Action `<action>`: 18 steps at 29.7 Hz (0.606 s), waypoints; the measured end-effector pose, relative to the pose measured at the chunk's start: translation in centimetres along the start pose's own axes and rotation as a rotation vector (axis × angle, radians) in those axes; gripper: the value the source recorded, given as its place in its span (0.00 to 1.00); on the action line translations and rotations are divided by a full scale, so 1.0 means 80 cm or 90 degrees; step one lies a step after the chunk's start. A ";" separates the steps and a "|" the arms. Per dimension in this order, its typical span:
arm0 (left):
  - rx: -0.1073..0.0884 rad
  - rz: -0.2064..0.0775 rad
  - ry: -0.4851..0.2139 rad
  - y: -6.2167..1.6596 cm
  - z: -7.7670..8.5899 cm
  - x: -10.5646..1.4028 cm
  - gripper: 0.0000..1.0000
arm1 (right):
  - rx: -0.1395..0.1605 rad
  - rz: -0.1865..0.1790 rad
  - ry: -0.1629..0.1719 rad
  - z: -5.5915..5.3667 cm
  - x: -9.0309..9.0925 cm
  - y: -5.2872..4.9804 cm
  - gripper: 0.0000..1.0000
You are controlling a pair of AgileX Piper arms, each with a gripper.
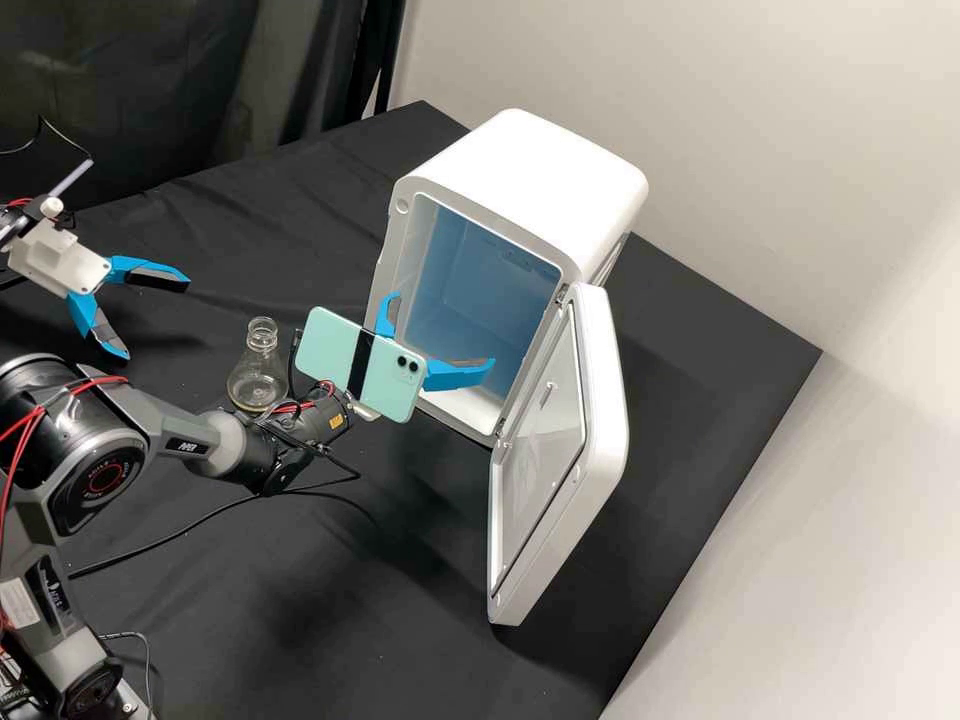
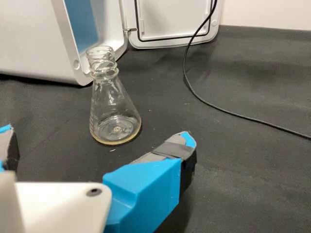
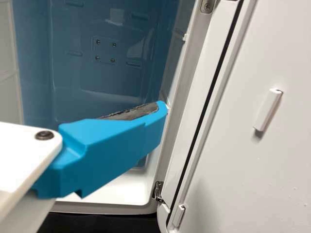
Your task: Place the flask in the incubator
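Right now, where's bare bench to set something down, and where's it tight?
Free: near-edge bench beside the open door; bench behind the flask, toward the curtain. Tight: between flask and incubator, where the right gripper and a cable sit.

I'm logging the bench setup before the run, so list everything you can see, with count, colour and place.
Incubator: one, white with blue inside, on the bench, its door open.
Flask: one, clear glass, upright on the bench beside the incubator's open front.
Cable: one, black, hanging from the right arm near the flask.
Phone: one, mint green, mounted on the right arm.
Bench: one, black.
Left tool: one, white with blue fingers, open, above the bench, apart from the flask.
Right tool: one, white with blue fingers, open, at the incubator's opening.
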 end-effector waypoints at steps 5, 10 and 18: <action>0.003 0.020 -0.017 0.0042 0.004 -0.005 1.00 | 0.000 0.000 0.000 0.000 0.000 0.000 1.00; 0.014 0.021 -0.016 0.0045 0.004 -0.005 1.00 | 0.000 0.000 0.000 0.000 0.000 0.000 1.00; 0.012 0.023 -0.010 0.0051 0.002 -0.005 1.00 | -0.009 -0.014 0.029 0.000 -0.023 0.000 1.00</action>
